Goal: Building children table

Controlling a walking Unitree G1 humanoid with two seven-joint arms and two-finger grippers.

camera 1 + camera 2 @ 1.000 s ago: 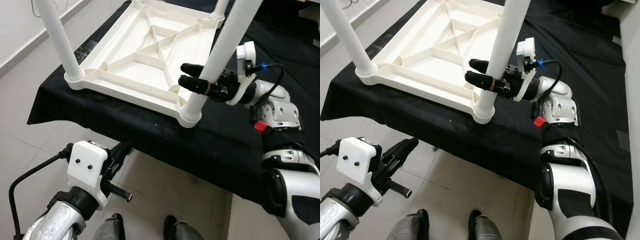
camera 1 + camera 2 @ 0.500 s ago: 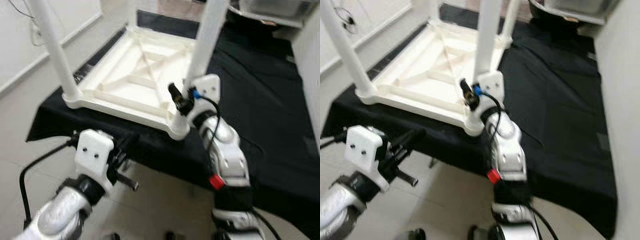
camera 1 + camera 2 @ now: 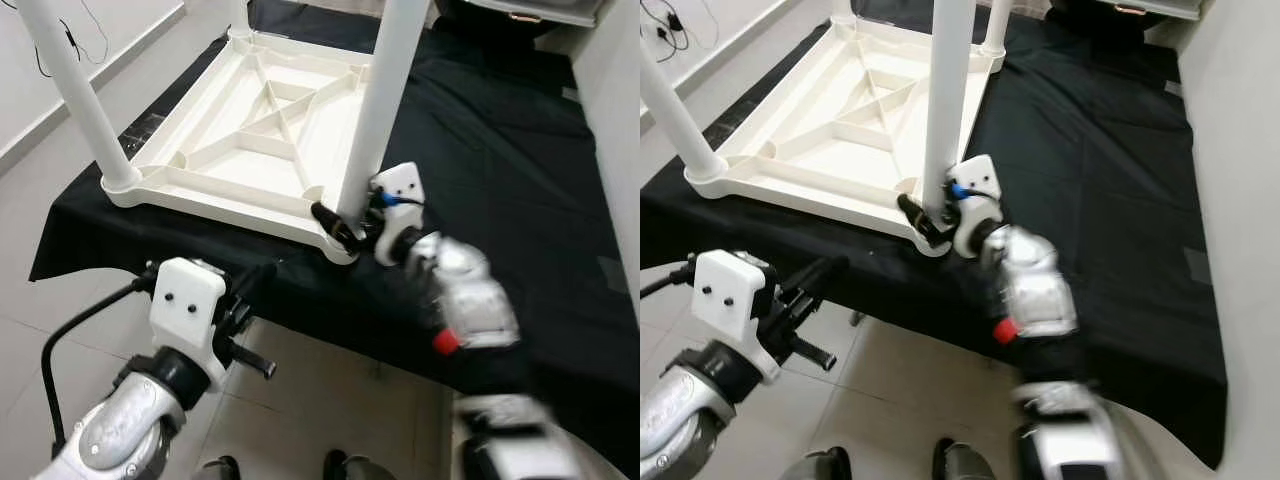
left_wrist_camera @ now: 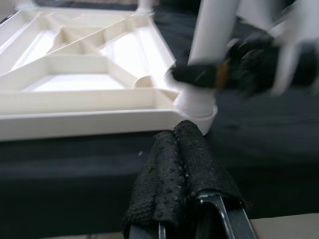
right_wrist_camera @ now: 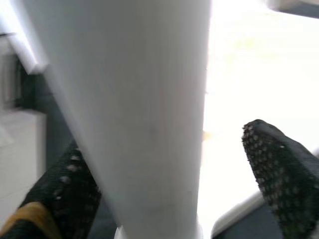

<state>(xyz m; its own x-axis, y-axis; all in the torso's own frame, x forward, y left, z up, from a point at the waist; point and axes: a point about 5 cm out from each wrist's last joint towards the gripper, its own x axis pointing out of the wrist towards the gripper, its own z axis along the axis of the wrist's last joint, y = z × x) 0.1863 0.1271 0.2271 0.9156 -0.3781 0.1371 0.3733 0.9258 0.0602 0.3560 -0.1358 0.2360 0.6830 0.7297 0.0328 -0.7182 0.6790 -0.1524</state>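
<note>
White leg [image 5: 144, 114] stands between right end effector [image 5: 174, 174] fingers.

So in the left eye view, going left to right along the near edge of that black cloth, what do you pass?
Near left table leg → left tool, below the cloth edge → near right table leg → right tool at that leg's base → red button on the right arm.

So there's a desk [image 3: 520, 130] covered all over in a black cloth [image 3: 500, 200], standing on a pale tiled floor [image 3: 330, 400]. Lying right on the cloth is a white plastic kids' table [image 3: 255, 130], flipped upside down, legs [image 3: 385, 100] pointing up.
</note>
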